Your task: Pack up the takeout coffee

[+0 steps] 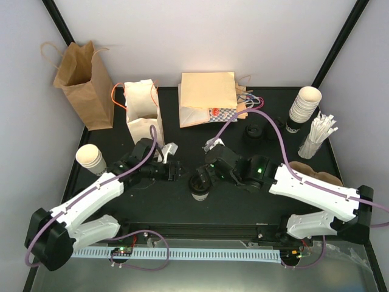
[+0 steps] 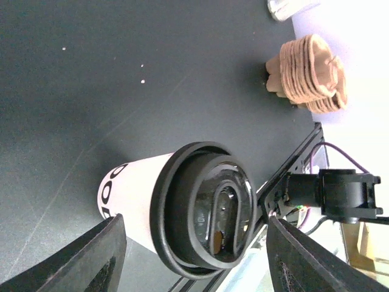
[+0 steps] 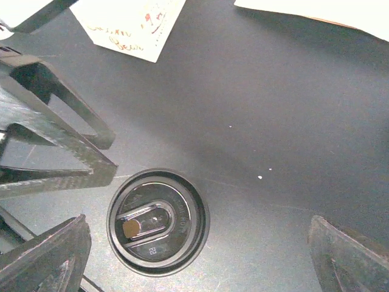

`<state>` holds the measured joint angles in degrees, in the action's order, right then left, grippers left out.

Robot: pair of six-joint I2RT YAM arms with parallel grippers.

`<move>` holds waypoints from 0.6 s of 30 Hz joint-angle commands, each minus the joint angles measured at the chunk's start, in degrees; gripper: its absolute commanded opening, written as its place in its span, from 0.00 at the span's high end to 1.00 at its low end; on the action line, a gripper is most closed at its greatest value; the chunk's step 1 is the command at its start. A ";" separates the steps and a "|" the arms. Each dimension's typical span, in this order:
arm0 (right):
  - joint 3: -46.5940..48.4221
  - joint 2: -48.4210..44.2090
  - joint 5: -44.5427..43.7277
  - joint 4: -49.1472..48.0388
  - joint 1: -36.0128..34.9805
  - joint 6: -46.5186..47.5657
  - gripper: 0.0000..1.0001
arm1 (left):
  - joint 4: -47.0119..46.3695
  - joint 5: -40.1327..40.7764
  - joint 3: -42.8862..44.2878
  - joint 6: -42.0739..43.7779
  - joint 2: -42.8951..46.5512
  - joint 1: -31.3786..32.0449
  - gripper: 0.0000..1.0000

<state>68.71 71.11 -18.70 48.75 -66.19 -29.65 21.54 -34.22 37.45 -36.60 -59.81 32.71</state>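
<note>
ok so from where I'm standing: the takeout coffee [image 1: 199,184] sits upright on the black table [image 1: 182,210], roughly mid-table btw the two arms, a bit toward the near side. Cream cup, black lid on, some black lettering on the side.

Left gripper [image 1: 175,171] comes in from the left, fingers higher than the cup's lid. Jaws are parted a bit narrower than the cup and have hold of nothing. In the left wrist view its left finger overlaps the cup w/ a gap showing only on the right. From the right wrist cam the tips sit just beside the lid, not around it. So close, but no contact I can make out.

Right gripper [image 1: 205,175] hangs over the cup looking down, jaws spread wide, nothing gripped. In its own cam its fingers [image 3: 51,255] stand either side of the lid, w/ the lid much nearer one finger than the other. Whether that finger grazes the rim, can't tell tbh.

Other stuff: white paper bag [image 1: 141,109] standing open behind the left gripper, brown paper bag [image 1: 82,82] in the far-left corner, flat tan bag [image 1: 206,97] lying at the back, stack of lidless cups [image 1: 302,108] back right, and a stack of brown pulp carriers [image 2: 310,73] off to the right.
</note>
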 commanded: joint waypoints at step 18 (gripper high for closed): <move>1.37 0.17 1.06 2.29 0.02 -8.44 0.00 | 14.78 9.96 6.06 9.42 10.07 -3.10 0.01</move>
<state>69.06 68.25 -19.70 48.42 -66.15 -35.97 33.36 -26.52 41.65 -30.55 -51.62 30.02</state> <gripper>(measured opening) 0.999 0.989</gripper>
